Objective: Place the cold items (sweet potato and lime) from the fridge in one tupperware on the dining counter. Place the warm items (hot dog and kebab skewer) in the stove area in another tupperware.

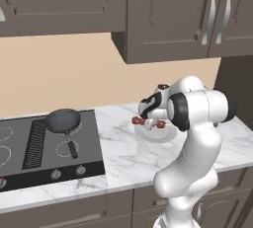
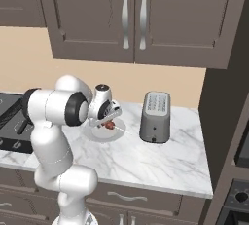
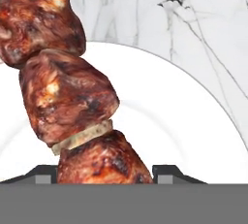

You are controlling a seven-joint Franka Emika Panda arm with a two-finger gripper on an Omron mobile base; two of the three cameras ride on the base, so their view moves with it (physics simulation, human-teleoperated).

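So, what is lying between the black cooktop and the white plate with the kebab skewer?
Only bare marble counter lies between the cooktop and the plate holding the kebab skewer, as the left base view shows.

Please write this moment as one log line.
stage: grasping kebab | claw: fingertips on both sides of kebab | kebab: on white plate | place: marble counter beside cooktop

Arm (image 1: 192, 138) bent forward, wrist low; fingers (image 3: 46, 173) spread either side, pointing down.
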